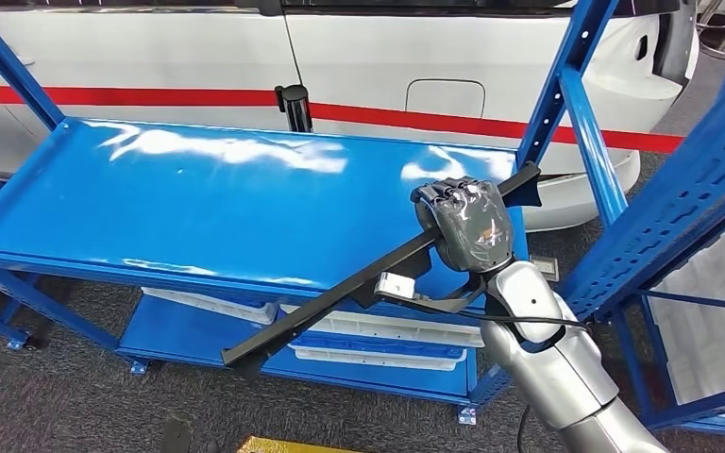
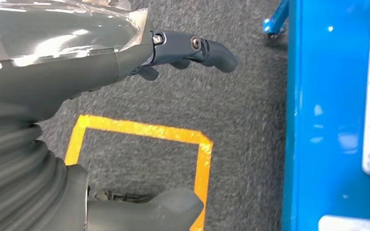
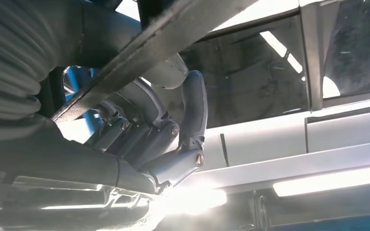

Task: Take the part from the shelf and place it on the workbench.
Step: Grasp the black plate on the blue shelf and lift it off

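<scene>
My right hand (image 1: 463,222) sat closest to me, its fingers (image 3: 192,120) wrapped around the long black part (image 1: 340,302), gripping it near its upper end. The part ran on a slant, tilted from low on my left, where its lower end hung out past the front edge of the blue shelf (image 1: 198,198) above the grey floor (image 1: 75,396), up to its flared end at the far right of the shelf top. A small white block (image 1: 396,283) sat on a bracket from my wrist, just below my hand. From the wrist, the black bar (image 3: 173,29) crossed over my curled fingers, with the white vehicle (image 1: 387,57) and its dark window behind.

My left hand (image 2: 77,62) hung over the grey carpet, holding nothing; its fingers (image 2: 197,50) stood apart from the thumb. Below it lay a yellow taped outline (image 2: 139,132) on the floor, beside the blue shelf's lower edge.

White trays (image 1: 378,330) rested on the lower shelf level. A red barrier belt ran in front of the vehicle.
</scene>
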Controlling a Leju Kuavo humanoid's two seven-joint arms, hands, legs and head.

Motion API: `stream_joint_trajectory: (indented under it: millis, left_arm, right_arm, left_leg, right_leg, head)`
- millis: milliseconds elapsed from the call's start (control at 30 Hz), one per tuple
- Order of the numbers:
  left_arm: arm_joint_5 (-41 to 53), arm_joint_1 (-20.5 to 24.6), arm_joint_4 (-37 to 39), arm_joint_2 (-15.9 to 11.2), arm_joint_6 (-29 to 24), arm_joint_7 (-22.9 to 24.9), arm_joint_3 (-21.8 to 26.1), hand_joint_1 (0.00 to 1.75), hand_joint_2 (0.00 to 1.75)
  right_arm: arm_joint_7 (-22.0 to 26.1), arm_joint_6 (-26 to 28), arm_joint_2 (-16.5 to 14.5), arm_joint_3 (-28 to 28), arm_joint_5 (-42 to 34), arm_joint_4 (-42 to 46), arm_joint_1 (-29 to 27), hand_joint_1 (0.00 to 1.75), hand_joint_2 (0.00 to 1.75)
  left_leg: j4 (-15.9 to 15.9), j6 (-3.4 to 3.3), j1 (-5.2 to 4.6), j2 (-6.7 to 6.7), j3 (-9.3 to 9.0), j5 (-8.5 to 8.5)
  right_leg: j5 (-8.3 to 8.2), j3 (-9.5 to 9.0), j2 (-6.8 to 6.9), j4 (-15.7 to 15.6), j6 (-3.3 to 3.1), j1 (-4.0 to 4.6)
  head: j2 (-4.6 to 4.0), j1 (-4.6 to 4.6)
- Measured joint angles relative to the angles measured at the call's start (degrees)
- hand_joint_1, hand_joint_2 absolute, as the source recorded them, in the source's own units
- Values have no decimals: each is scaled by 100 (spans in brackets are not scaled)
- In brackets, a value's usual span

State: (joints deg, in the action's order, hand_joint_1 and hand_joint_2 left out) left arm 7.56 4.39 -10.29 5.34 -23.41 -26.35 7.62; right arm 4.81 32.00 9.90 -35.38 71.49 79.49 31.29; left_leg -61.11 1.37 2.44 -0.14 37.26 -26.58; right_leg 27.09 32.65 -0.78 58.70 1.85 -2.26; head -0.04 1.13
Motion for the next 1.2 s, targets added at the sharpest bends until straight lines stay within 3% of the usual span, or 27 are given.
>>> stream_joint_trajectory:
  millis: [67,133,167,200,267,333,433,467,500,567,633,667,700,767,800,867,933,967,1033,1100,1133,1167,1200]
  left_arm:
    - [0,2,0,-1,30,1,-3,0,175]
    - [1,3,0,-2,69,3,-9,0,175]
    - [4,3,0,-3,82,5,-11,0,175]
    - [8,5,-1,-4,89,6,-12,0,175]
    - [22,17,-2,-15,98,8,-13,0,175]
    - [49,31,-2,-28,110,8,-26,0,175]
    - [82,35,-2,-26,119,16,-48,0,175]
    - [86,38,-2,-24,122,19,-54,0,175]
    - [93,43,-3,-21,127,22,-63,0,175]
    - [114,49,-3,-18,148,31,-82,0,175]
    - [134,50,-2,-11,173,52,-91,0,175]
    - [140,49,-2,-5,182,65,-92,0,175]
    - [143,49,-2,-1,188,78,-93,0,175]
    - [151,48,-2,4,193,99,-95,0,175]
    - [157,48,-2,5,193,105,-96,0,175]
    - [175,40,-2,5,197,115,-97,0,175]
    - [191,26,1,8,207,122,-98,0,175]
    - [197,19,2,7,214,126,-98,0,175]
    - [202,9,5,10,232,138,-98,0,175]
    - [204,-4,6,14,248,158,-99,0,175]
    - [205,-13,7,15,254,169,-100,0,175]
    - [205,-23,7,15,258,179,-100,0,175]
    - [205,-32,7,15,261,188,-100,0,175]
  right_arm:
    - [0,-4,-10,0,4,1,-4,175,175]
    - [-5,-9,-14,-2,16,1,-18,175,175]
    - [-9,-13,-15,-2,27,1,-23,175,175]
    - [-14,-16,-15,-1,37,1,-25,175,175]
    - [-24,-25,-15,3,58,3,-27,175,175]
    - [-37,-31,-12,14,80,7,-29,175,175]
    - [-67,-35,0,45,123,12,-48,175,175]
    - [-78,-35,12,63,136,18,-58,175,175]
    - [-88,-36,26,83,149,26,-66,175,175]
    - [-112,-39,54,118,180,45,-95,175,175]
    - [-130,-51,75,136,216,55,-151,175,175]
    - [-133,-58,83,142,229,57,-183,175,175]
    - [-134,-67,88,143,240,58,-207,175,175]
    - [-136,-78,94,149,253,62,-230,175,175]
    - [-137,-81,95,156,261,71,-235,175,175]
    - [-143,-89,101,176,283,92,-256,175,175]
    - [-145,-99,104,186,304,106,-292,175,175]
    - [-143,-105,103,185,311,111,-303,175,175]
    - [-141,-110,99,185,315,126,-312,175,175]
    - [-145,-113,96,185,317,136,-322,175,175]
    - [-151,-114,95,185,320,136,-335,175,175]
    - [-157,-115,95,186,323,136,-349,175,175]
    - [-165,-115,95,187,328,136,-362,175,175]
  left_leg:
    - [-736,-6,-10,3,270,-516]
    - [-1347,-29,-26,0,429,-791]
    - [-1377,-58,-37,1,366,-767]
    - [-1184,-102,-55,0,187,-656]
    - [-405,-231,-111,-3,-370,-431]
    - [151,-300,-176,1,-715,-347]
    - [316,-332,-219,15,-725,-241]
    - [371,-363,-210,28,-706,-168]
    - [423,-395,-194,44,-669,-84]
    - [469,-430,-183,63,-548,55]
    - [464,-412,-177,77,-400,163]
    - [459,-393,-168,84,-324,215]
    - [449,-366,-153,90,-250,265]
    - [396,-290,-129,93,-109,346]
    - [359,-247,-127,94,-48,378]
    - [304,-174,-150,88,31,448]
    - [287,-122,-138,78,78,514]
    - [241,-105,-119,71,121,457]
    - [-119,-72,-88,56,269,44]
    - [-857,-51,-86,38,466,-513]
    - [-1197,-43,-86,31,522,-659]
    - [-1395,-41,-85,28,509,-676]
    - [-1387,-46,-84,27,393,-580]
  right_leg:
    - [-73,92,6,0,-127,52]
    - [-136,186,11,2,-210,121]
    - [-167,225,11,3,-235,152]
    - [-197,257,9,4,-245,180]
    - [-252,300,4,4,-241,220]
    - [-313,324,13,1,-193,225]
    - [-394,363,34,-2,-72,206]
    - [-336,416,38,55,-55,213]
    - [-199,496,41,198,-60,219]
    - [252,714,43,772,-96,200]
    - [538,837,44,1388,-54,152]
    - [534,791,45,1498,11,122]
    - [441,643,48,1397,93,92]
    - [254,124,60,707,235,29]
    - [241,-133,55,332,254,38]
    - [307,-355,44,-57,208,71]
    - [266,-291,47,-52,104,69]
    - [226,-253,56,-42,38,58]
    - [126,-154,83,-43,-118,45]
    - [20,-30,107,-37,-220,81]
    - [-33,38,115,-34,-236,95]
    - [-85,105,119,-31,-235,105]
    - [-135,169,120,-28,-226,109]
  head:
    - [0,10]
    - [0,15]
    - [0,15]
    - [0,15]
    - [0,14]
    - [0,9]
    - [0,17]
    - [0,15]
    - [0,-1]
    - [0,-27]
    - [0,-42]
    - [0,-41]
    - [0,-43]
    - [0,-47]
    - [0,-55]
    - [0,-60]
    - [0,-27]
    - [0,-11]
    - [0,11]
    - [0,19]
    - [0,20]
    - [0,17]
    - [0,20]
